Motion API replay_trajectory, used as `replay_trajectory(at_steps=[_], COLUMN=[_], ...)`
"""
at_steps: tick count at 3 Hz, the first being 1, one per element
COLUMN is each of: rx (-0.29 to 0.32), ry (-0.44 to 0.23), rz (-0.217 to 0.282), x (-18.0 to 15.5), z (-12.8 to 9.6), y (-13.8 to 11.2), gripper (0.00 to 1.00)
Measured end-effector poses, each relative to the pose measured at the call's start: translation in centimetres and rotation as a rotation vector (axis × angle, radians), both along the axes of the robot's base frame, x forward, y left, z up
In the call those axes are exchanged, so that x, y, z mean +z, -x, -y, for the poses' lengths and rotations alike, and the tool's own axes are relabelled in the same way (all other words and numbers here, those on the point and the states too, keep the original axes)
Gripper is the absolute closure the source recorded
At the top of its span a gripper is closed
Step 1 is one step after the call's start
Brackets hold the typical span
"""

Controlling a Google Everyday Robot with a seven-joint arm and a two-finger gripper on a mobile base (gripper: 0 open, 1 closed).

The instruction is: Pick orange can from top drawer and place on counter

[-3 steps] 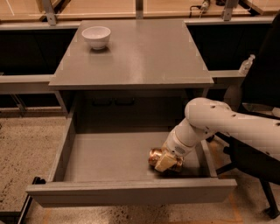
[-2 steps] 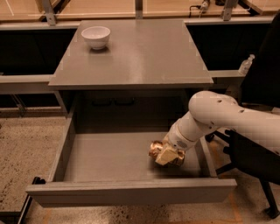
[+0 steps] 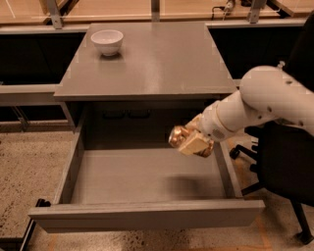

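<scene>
end effector (image 3: 192,143): at the tip of the white arm (image 3: 260,105), which reaches in from the right. it hangs over the right half of the open top drawer (image 3: 147,214), in front of and just below the front edge of the surface (image 3: 157,59). state: clenched around the orange can (image 3: 176,136).

orange can: shiny copper-orange and tilted, held in the air clear of the drawer floor. it is nearer the drawer's right wall than its left and does not touch the surface. a soft shadow (image 3: 189,186) lies on the drawer floor beneath it.

top drawer: grey, wide and shallow, standing open, with its plain flat front panel nearest the camera.

surface: flat grey desk top, behind and above the drawer.

white bowl (image 3: 107,40): upright on the surface near its back left corner, well apart from the can.

chair (image 3: 289,162): black, at the right edge, partly behind the arm.

floor (image 3: 24,162): pale and speckled, to the left of the drawer.

wooden bench (image 3: 122,7): pale top along the rear, with metal legs, behind the surface.
</scene>
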State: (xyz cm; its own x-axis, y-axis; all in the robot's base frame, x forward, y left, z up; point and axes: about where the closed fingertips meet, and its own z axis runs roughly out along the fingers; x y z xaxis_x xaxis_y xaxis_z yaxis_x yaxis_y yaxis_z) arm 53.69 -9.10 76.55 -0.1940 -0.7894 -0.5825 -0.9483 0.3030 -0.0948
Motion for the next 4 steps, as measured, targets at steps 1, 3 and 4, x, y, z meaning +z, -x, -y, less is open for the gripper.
replay_trajectory(at_steps=[1, 3, 4], rx=[0.014, 0.049, 0.048], ry=[-0.019, 0.078, 0.078], rz=[0.083, 0.073, 0.074], x=[7.2, 13.0, 13.0], z=[1.6, 4.3, 4.3], y=[-2.6, -6.8, -6.8], gripper=[1.0, 1.0, 1.0])
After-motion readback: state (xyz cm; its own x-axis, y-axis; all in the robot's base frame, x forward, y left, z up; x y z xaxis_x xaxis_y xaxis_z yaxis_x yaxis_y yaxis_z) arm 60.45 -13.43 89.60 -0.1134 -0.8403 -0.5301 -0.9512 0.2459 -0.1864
